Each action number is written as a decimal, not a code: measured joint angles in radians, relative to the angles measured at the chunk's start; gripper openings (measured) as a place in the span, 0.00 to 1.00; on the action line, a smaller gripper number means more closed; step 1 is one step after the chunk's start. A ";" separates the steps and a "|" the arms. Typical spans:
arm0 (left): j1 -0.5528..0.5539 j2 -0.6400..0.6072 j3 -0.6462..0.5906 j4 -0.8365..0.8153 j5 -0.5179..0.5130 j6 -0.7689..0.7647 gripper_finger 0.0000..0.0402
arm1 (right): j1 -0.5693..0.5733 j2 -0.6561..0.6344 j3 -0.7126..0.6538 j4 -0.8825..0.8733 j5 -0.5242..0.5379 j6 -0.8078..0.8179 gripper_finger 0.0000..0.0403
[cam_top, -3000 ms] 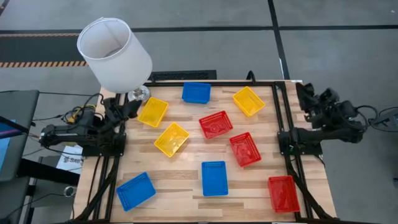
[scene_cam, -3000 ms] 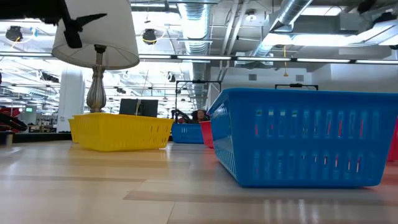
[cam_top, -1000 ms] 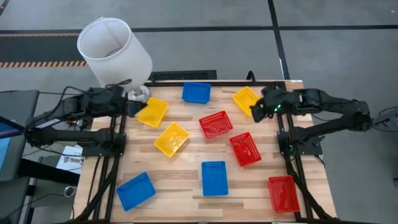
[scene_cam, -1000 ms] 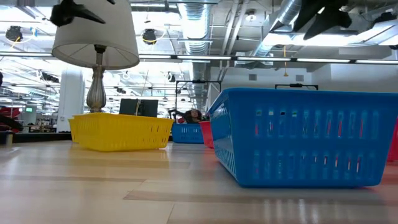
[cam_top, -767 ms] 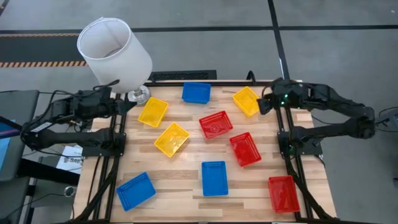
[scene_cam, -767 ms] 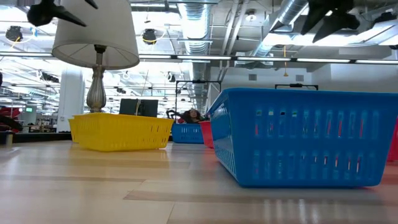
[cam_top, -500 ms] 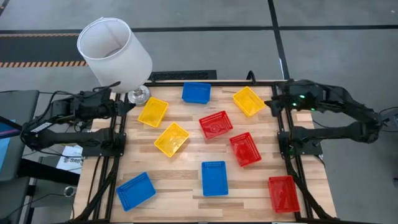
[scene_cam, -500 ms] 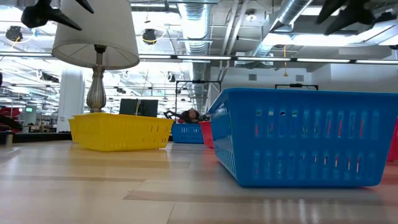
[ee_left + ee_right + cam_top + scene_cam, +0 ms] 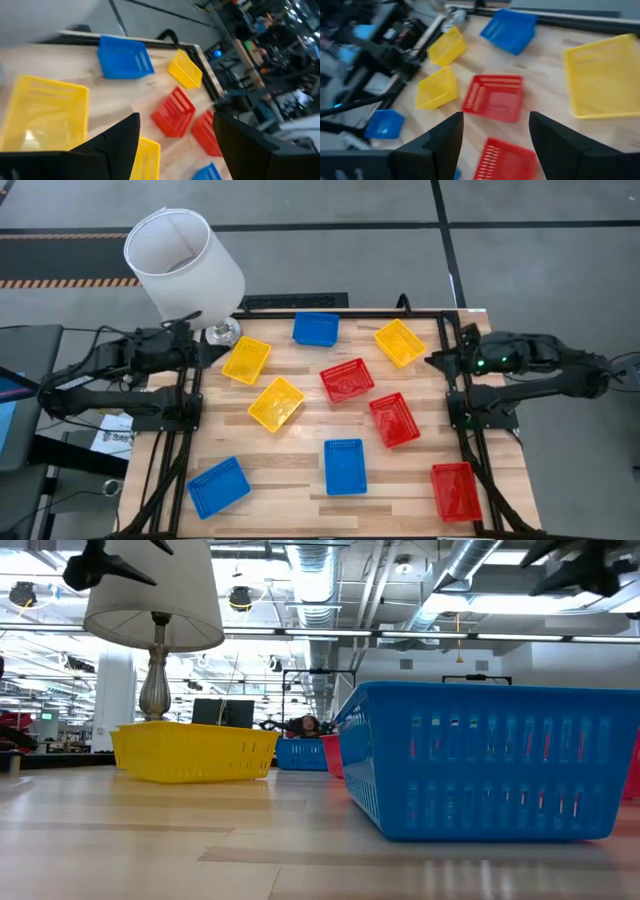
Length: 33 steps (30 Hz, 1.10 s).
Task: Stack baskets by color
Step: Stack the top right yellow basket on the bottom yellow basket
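Across the wooden table [image 9: 300,480] nine baskets lie single and unstacked, bare lanes between them. At ten o'clock the left gripper [image 9: 212,352], released and empty, hovers beside a yellow basket [image 9: 246,359]; at three o'clock the right gripper [image 9: 436,361], jaws apart, hangs over the frame rail [image 9: 447,380] near another yellow basket [image 9: 399,342]

baskets [image 9: 346,380] apart on table [image 9: 300,490]

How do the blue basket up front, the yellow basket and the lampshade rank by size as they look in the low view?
1. Blue basket, largest, though it sits nearest the camera, which inflates it.
2. Yellow basket and lampshade look close in width, and they stand farther back, so I would not rank them.
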 joint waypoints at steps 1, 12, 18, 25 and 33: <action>-0.013 0.006 -0.011 0.008 0.007 -0.008 0.60 | 0.013 0.005 -0.015 0.031 0.000 -0.001 0.62; -0.151 0.060 -0.037 0.019 0.013 -0.045 0.60 | 0.085 0.244 -0.001 0.041 -0.041 -0.147 0.62; -0.200 0.081 -0.037 0.009 -0.006 -0.047 0.60 | 0.067 0.382 0.018 -0.215 -0.058 0.072 0.62; -0.217 0.091 -0.037 -0.017 -0.029 -0.039 0.60 | 0.066 0.502 0.018 -0.314 -0.087 0.152 0.62; -0.217 0.090 -0.037 -0.037 -0.029 -0.025 0.60 | -0.111 0.642 0.019 -0.175 -0.090 -0.048 0.62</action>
